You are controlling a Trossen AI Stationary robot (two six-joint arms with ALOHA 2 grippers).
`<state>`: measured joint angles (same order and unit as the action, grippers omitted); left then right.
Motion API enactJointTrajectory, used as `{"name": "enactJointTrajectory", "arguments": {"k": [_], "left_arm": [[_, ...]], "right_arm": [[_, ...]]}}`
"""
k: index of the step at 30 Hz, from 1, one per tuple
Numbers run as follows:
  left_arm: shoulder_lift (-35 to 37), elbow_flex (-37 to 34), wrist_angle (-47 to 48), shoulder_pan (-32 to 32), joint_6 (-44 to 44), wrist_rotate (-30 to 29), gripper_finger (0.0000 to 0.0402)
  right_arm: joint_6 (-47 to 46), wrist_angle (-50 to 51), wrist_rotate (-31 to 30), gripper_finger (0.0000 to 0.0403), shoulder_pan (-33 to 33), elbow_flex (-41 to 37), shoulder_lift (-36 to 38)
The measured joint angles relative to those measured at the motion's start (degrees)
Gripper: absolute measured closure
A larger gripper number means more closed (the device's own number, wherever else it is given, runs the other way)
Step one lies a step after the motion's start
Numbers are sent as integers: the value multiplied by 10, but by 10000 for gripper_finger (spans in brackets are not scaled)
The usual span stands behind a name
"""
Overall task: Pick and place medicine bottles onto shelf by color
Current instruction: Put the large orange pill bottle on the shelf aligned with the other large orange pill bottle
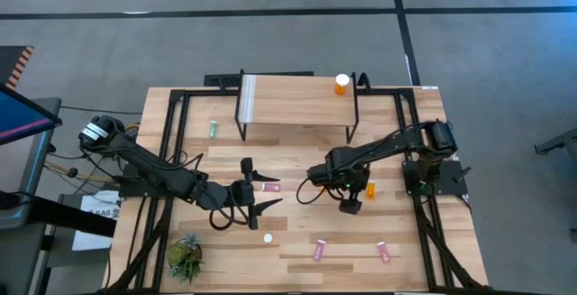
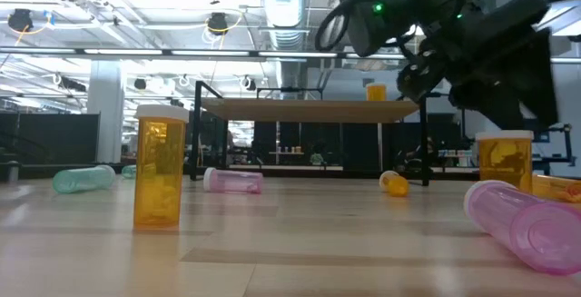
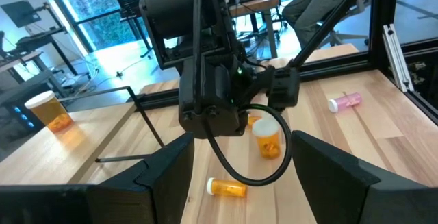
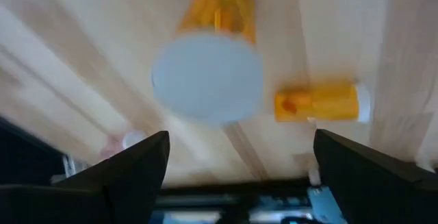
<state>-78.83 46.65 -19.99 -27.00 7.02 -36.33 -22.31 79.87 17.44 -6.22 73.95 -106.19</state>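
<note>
On the shelf [image 1: 297, 99], far side of the table, stands just one orange bottle [image 1: 342, 84] at its right end, so I'd say we're barely started. The right gripper [image 1: 350, 204] hovers spread wide above an upright orange bottle [image 4: 209, 66], not yet gripping, with a small orange bottle [image 1: 370, 189] lying beside it. The left gripper [image 1: 255, 185], fingers apart and empty, waits near a pink bottle [image 1: 270, 187]. Count so far: about five orange, three pink, two teal bottles [image 1: 214, 129].
</note>
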Motion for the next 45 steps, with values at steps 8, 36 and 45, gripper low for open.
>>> {"name": "enactJointTrajectory", "arguments": {"k": [8,36,45], "left_arm": [[0,0,11,0,0,0,168],[78,0,31,-101,61,-79,192],[130,0,147,-126,8,-115,221]], "right_arm": [[-5,-60,-53,17,-18,-1,84],[-131,-258,-241,19,-164,-157,306],[-164,-423,-225,19,-108,-324,480]]}}
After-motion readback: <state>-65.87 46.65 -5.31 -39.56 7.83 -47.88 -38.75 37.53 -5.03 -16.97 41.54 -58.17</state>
